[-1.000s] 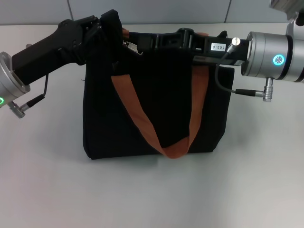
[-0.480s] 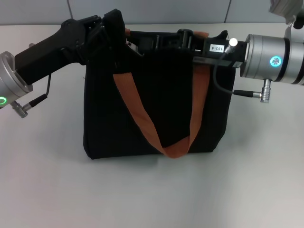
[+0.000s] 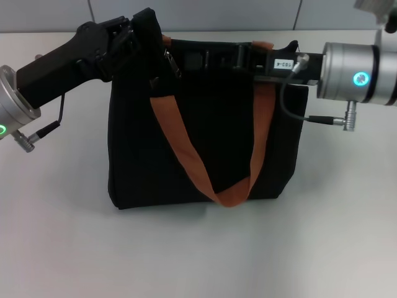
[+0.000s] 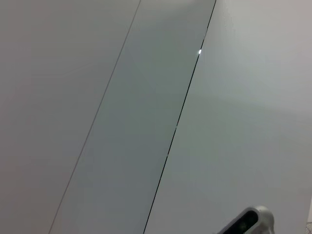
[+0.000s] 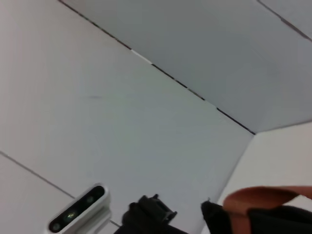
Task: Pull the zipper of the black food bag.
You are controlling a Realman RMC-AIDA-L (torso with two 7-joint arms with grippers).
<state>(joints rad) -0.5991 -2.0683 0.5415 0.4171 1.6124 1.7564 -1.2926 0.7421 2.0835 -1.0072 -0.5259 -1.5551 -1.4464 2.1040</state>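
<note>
Soft black food bag [image 3: 198, 143] sags, so left hand [image 3: 144, 28] grips its corner while right hand [image 3: 214, 59], grip unclear, works the small zipper [image 3: 171, 64] just beyond it.

One black food bag [image 3: 205, 124], two arms, and seemingly two orange straps [image 3: 186, 155].

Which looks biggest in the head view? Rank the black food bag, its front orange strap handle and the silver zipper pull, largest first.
1. The boxy black fabric food bag, filling the middle of the view.
2. The orange-brown webbing strap handle, looped across the bag's front.
3. The small silver metal zipper pull, at the bag's top edge.
</note>
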